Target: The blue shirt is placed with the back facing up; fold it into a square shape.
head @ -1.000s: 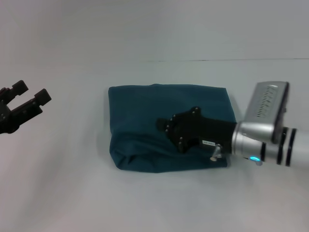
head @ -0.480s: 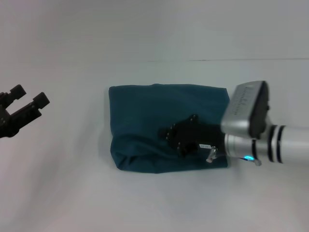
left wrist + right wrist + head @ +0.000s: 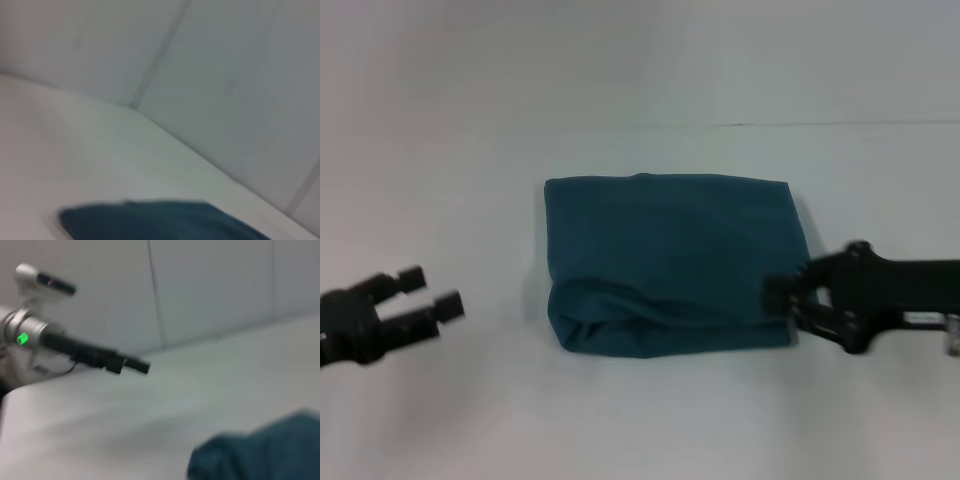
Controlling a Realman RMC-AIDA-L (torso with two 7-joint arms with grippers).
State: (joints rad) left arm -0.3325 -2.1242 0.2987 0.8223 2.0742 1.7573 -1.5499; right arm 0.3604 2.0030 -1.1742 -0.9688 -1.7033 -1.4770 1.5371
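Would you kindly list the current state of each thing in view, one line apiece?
blue shirt: folded into a compact, roughly square bundle, lying flat on the table, held by neither hand.
left hand: open, empty, off to the shirt's left side, apart from it.
right hand: at the shirt's right edge, gripping nothing visible.
table: white, bearing the shirt.
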